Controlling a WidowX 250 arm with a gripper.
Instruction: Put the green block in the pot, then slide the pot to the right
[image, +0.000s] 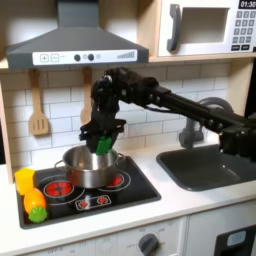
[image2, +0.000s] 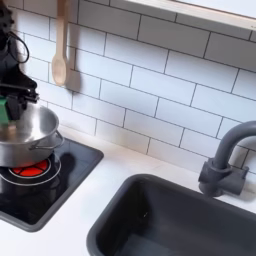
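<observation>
The gripper (image: 103, 140) hangs over the pot (image: 88, 166), jaws clamped on the green block (image: 104, 145) — held above the rim, seemingly so it can drop straight in. The pot sits on the black stovetop (image: 130, 186) at the first exterior view's left, white tiled wall (image2: 160, 90) behind, dark sink (image: 210, 165) to the right.

We see the pot (image: 88, 166) open on top, gripper (image: 102, 140) with green block (image: 104, 145) above its rim, yellow block (image: 25, 181) at nine o'clock, bare counter (image: 175, 205) at four o'clock.
</observation>
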